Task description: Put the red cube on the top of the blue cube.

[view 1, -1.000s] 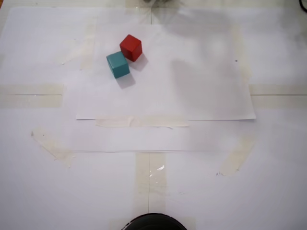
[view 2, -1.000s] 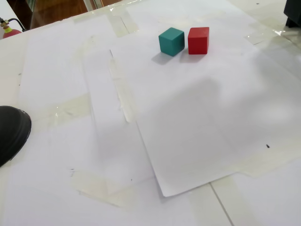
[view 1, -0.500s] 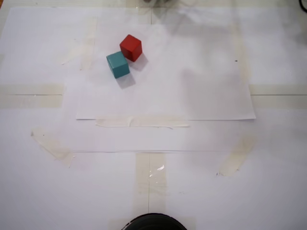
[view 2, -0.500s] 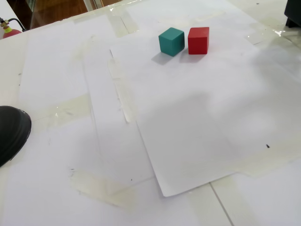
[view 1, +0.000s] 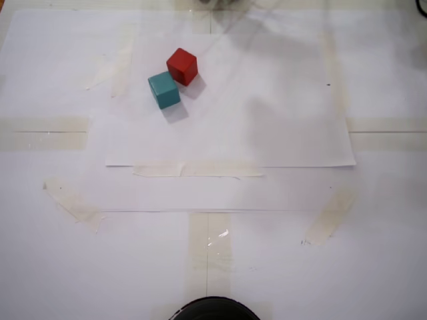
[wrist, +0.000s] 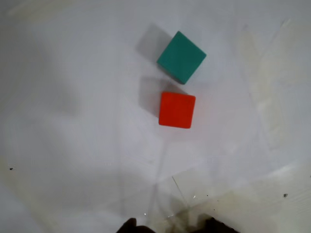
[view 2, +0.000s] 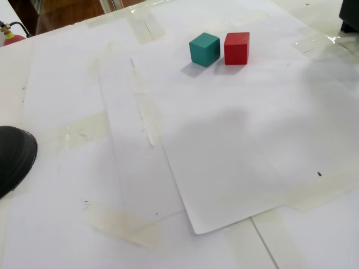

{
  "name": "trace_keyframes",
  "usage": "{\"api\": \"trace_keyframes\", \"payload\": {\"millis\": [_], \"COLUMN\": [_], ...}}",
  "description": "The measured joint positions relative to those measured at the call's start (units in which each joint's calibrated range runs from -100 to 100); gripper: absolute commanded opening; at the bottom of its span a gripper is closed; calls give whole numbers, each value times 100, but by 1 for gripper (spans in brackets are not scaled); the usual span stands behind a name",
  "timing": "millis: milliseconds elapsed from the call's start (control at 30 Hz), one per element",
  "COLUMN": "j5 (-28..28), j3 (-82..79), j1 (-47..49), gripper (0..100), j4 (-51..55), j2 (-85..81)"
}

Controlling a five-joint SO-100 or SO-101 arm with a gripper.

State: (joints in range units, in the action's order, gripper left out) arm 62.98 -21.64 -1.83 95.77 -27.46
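The red cube [view 1: 181, 66] and the blue cube [view 1: 163, 89] lie on white paper, almost touching at one corner. In the wrist view the red cube [wrist: 177, 109] is near the middle and the teal-blue cube [wrist: 181, 57] is just beyond it. In a fixed view they stand side by side, the blue cube [view 2: 204, 49] to the left of the red cube [view 2: 236, 47]. My gripper [wrist: 170, 227] shows only as two dark fingertips [wrist: 129, 226] at the bottom edge of the wrist view. They stand apart and hold nothing, high above the table and short of the red cube.
White paper sheets [view 1: 267, 127] taped down cover the table. A black rounded object [view 1: 213, 310] sits at the near edge in a fixed view and also shows at the left edge in a fixed view [view 2: 14, 157]. A dark part [view 2: 350, 17] shows at top right.
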Motion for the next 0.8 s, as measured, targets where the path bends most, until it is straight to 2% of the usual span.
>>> {"api": "trace_keyframes", "payload": {"millis": [367, 800], "j5": [29, -249], "j3": [0, 0], "j1": [-234, -614], "gripper": [0, 1], "j4": [-390, -1122], "j2": [460, 555]}}
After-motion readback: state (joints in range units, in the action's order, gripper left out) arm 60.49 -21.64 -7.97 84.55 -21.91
